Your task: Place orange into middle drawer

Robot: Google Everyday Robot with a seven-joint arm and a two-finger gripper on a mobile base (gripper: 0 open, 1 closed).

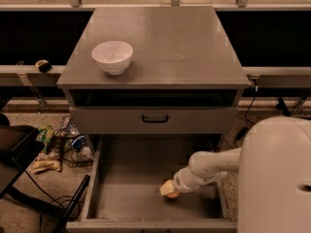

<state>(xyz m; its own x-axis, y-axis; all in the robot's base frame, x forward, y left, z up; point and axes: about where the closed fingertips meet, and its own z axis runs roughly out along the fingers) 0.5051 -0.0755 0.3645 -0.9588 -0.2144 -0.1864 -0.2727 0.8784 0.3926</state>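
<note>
The middle drawer is pulled out at the bottom of the grey cabinet, with its flat grey floor showing. My gripper reaches down into it from the right, low over the floor right of the drawer's middle. The orange sits at the gripper's tip, at or just above the floor and partly covered by the gripper. My white arm slants in over the drawer's right wall.
A white bowl stands on the cabinet top at the left. A closed grey drawer front with a black handle is just above the open drawer. A wire basket and clutter lie on the floor at the left. My white body fills the lower right.
</note>
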